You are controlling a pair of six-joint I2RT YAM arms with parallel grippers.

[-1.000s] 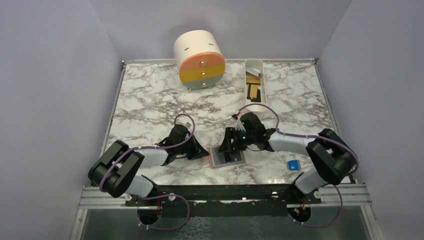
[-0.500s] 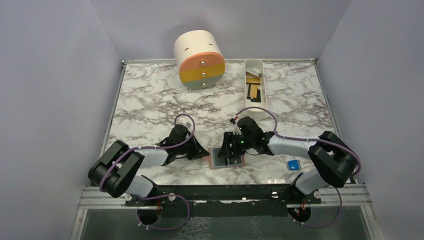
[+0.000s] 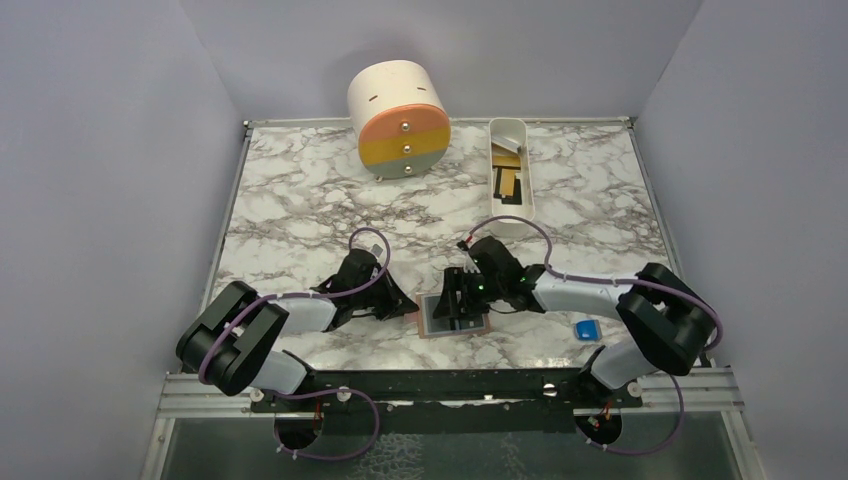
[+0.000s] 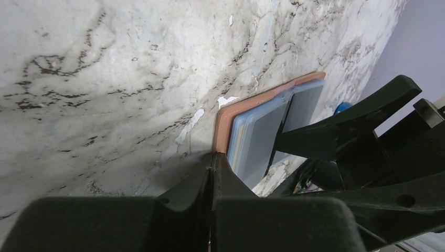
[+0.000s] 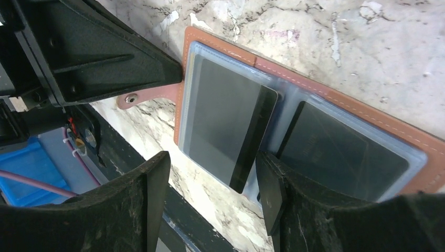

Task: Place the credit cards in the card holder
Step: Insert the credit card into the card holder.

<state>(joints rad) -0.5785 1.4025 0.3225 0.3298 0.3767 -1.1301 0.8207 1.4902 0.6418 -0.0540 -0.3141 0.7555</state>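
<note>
Tan-brown leather card holder lay open on marble bench, black plastic card at its clear sleeve. Right tool spread, straddling card; left tool pressed together, touching holder's edge.

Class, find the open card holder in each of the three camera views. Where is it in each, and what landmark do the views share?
Top view: card holder low centre, partly under the right gripper.
Left wrist view: card holder right of centre, past the shut left gripper.
Right wrist view: card holder across the middle.
Shared landmark: the left gripper, tip at the card holder's edge.
</note>
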